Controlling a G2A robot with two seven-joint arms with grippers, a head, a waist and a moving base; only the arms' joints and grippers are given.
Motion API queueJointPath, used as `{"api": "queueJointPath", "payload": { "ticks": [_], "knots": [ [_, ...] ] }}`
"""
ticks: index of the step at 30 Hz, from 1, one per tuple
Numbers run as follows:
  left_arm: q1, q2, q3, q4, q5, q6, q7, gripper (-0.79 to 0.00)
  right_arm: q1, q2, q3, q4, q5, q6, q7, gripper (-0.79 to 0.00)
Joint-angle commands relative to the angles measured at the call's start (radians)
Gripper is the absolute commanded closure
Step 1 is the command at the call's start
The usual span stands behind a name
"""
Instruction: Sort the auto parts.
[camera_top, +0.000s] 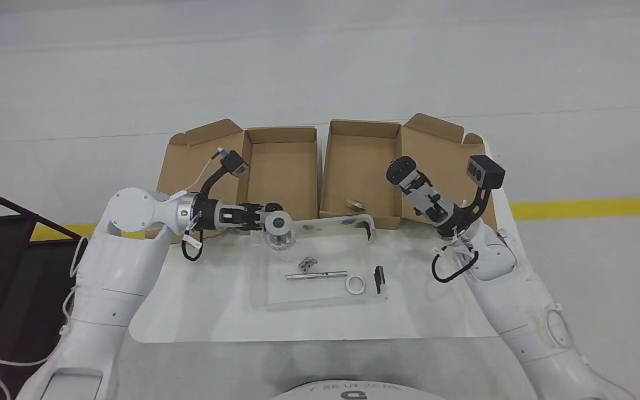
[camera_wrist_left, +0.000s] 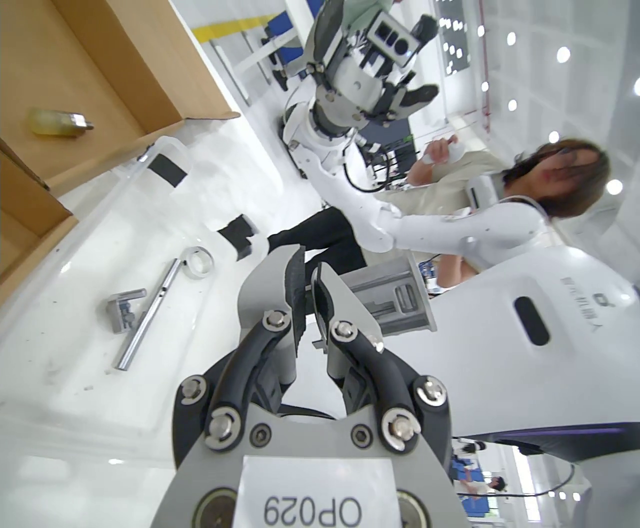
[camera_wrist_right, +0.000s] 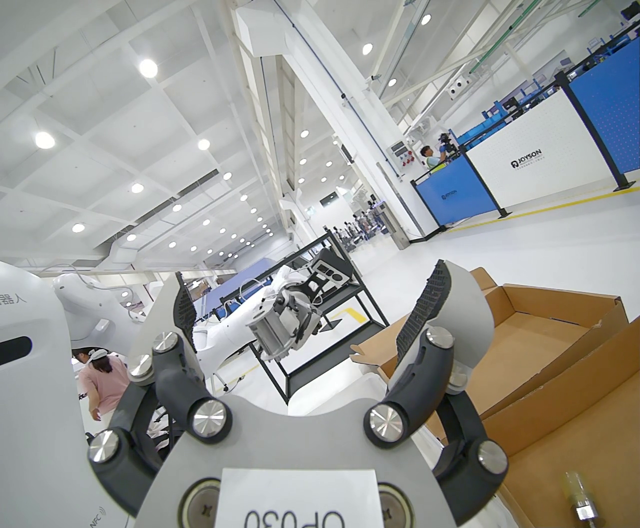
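The left tool (camera_top: 271, 220) has its ribbed black pads (camera_wrist_left: 296, 280) drawn narrow, clamping a grey cast-metal housing (camera_top: 281, 226) above the near edge of the left cardboard box (camera_top: 283, 185) and the far rim of the clear tray (camera_top: 300, 297). From above the housing reads as a small bright round. The left wrist view gives its detail instead: a flared rim and recessed slots along the side (camera_wrist_left: 395, 300). The right wrist view catches it from farther off as a blocky grey body (camera_wrist_right: 275, 330) in that tool.

The right tool (camera_top: 400, 172) hangs over the right cardboard box (camera_top: 365, 165), its fingers spread wide (camera_wrist_right: 310, 280) with nothing between them. On that box's floor lies a small translucent yellowish part with a metal tip (camera_wrist_right: 577, 492), also seen in the left wrist view (camera_wrist_left: 55, 122).

In the tray lies a slim polished steel rod (camera_top: 322, 274), its long axis running left to right across the desk (camera_top: 200, 310). A small square metal block (camera_wrist_left: 125, 310) sits beside its middle, on the far side. A shiny metal ring (camera_top: 354, 285) lies flat just beside its right end, and a black piece (camera_top: 379, 278) lies near it, pointing away from the robot.
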Motion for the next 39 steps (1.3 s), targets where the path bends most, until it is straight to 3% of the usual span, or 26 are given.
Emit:
{"api": "queueJointPath", "payload": {
  "ticks": [1,14,22,39],
  "knots": [
    [-0.007,-0.001,0.001,0.023,-0.042,0.026,-0.003,0.0,0.0,0.0,0.0,0.0,0.0,0.0,0.0,-0.785],
    [-0.026,0.002,0.004,0.033,0.006,0.019,0.006,0.0,0.0,0.0,0.0,0.0,0.0,0.0,0.0,-0.785],
    [0.012,-0.004,-0.041,0.094,-0.217,0.066,0.121,0.0,0.0,0.0,0.0,0.0,0.0,0.0,0.0,-0.785],
    [0.012,-0.017,0.014,-0.085,-0.16,0.074,0.269,0.0,0.0,0.0,0.0,0.0,0.0,0.0,0.0,-0.785]
  ]
}}
